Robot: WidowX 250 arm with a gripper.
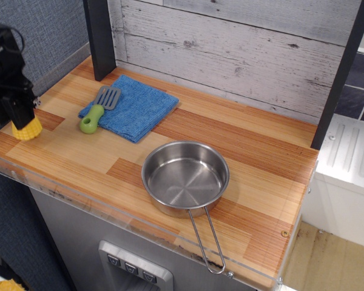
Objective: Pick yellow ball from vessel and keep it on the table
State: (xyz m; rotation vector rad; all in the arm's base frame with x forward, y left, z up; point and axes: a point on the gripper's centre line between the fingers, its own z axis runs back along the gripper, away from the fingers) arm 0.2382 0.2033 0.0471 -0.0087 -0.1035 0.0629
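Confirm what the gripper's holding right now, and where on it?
The gripper is shut on the yellow toy corn piece, gripping its upper part; only the lower end shows, at the table's left edge.

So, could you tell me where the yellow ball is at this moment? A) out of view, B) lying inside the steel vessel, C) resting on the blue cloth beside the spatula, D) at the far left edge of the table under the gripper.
D: the yellow ball sits low at the table's left edge beneath the gripper, while the vessel is empty.
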